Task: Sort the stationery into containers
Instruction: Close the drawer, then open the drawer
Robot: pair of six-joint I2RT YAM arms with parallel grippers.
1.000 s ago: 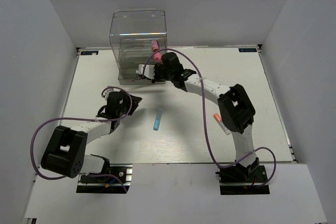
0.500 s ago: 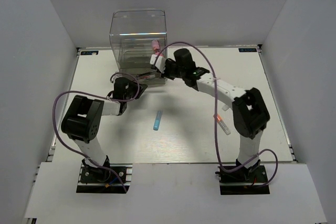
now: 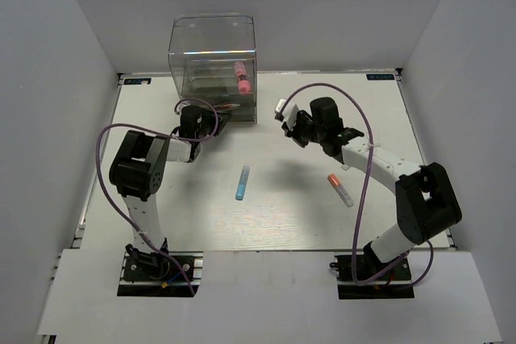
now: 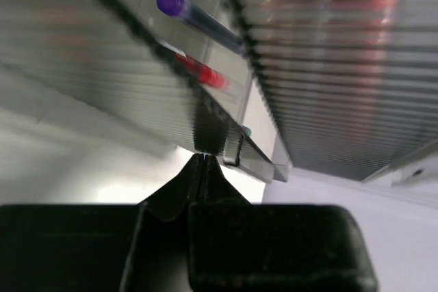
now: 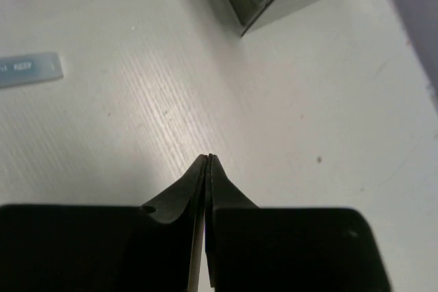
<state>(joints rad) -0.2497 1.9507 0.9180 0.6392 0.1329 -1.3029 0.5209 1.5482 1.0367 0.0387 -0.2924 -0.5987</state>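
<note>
Pulled back from the box [image 3: 211,46] over the past second, the right gripper [image 3: 282,112] now hangs above bare table [image 3: 387,142] at the box's 4 o'clock, jaws pinched together on nothing, with the pink tube [image 3: 240,76] left inside the box. Meanwhile the left gripper [image 3: 216,118] has swung up to the drawers [image 3: 211,106] at the box's 6 o'clock, jaws likewise closed and empty, tips right at a drawer front. A purple-capped pen [image 4: 198,17] and a red pen [image 4: 200,73] lie in that drawer. On the table, a blue marker [image 3: 243,182] rests at centre and an orange-capped marker [image 3: 339,188] toward 4 o'clock.
</note>
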